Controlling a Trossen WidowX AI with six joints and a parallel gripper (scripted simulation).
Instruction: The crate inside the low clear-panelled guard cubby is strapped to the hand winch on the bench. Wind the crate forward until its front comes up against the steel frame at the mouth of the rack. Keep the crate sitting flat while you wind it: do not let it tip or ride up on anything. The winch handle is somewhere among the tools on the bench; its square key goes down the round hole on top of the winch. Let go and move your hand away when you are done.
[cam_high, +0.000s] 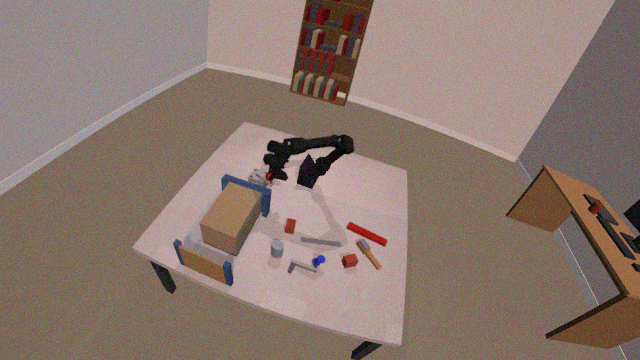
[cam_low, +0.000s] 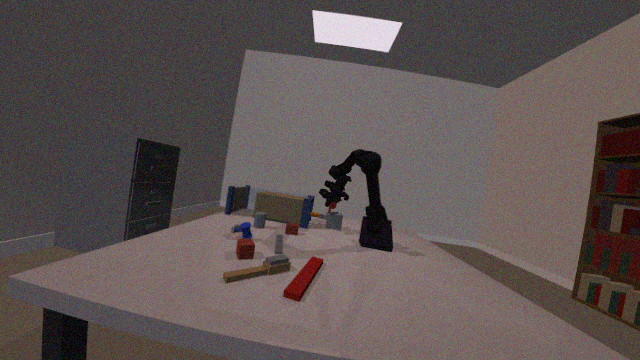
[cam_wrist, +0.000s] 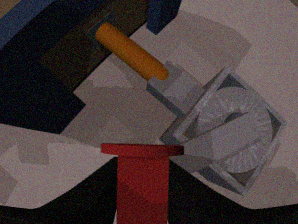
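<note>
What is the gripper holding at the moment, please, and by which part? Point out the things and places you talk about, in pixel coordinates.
The gripper (cam_high: 274, 176) (cam_low: 332, 201) (cam_wrist: 140, 164) holds the winch handle's red grip (cam_high: 270, 176) (cam_low: 332, 205) (cam_wrist: 143, 187), below its wider flanged end.

My black end effector (cam_wrist: 140, 164) (cam_high: 277, 175) (cam_low: 333, 200) grips a red cylindrical knob with a flat flange (cam_wrist: 142, 192) (cam_high: 270, 176) (cam_low: 332, 205). Beyond it a grey square-framed winch (cam_wrist: 202, 106) (cam_high: 255, 176) (cam_low: 334, 221) stands on the pale desk (cam_wrist: 274, 45) (cam_high: 350, 310) (cam_low: 190, 295), a grey bar (cam_wrist: 227, 138) crossing its ribbed round drum (cam_wrist: 210, 112) (the bar's near end passes close by the flange). An orange rod (cam_wrist: 132, 51) (cam_low: 316, 215) lies between the winch and a dark blue frame (cam_wrist: 35, 95) (cam_high: 248, 183) (cam_low: 307, 212).
</note>
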